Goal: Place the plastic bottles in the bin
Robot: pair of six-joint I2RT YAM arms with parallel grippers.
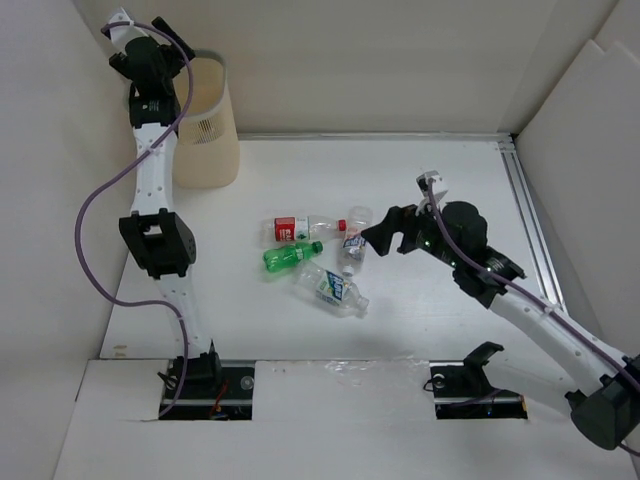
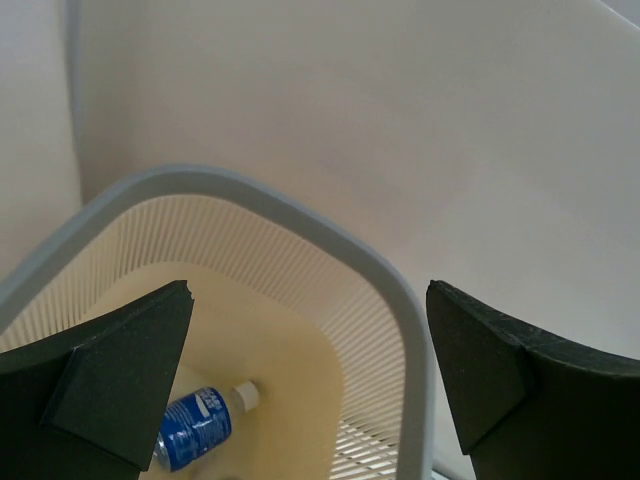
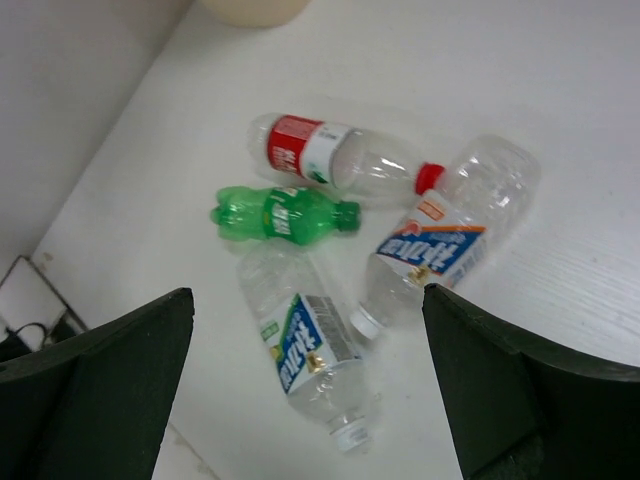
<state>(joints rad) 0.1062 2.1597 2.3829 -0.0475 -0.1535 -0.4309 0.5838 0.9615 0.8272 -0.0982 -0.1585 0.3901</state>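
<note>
The bin (image 1: 215,140) stands close to two walls. Our left gripper (image 2: 310,345) hangs over the bin's mouth, wide open, holding nothing. Our right gripper (image 1: 366,228), well right of the bin, is open and empty too. Four bottles (image 3: 275,215) lie to the left of it, with bare table (image 1: 230,300) between them and the bin. A blue-label bottle (image 2: 195,425) lies inside the bin.
</note>
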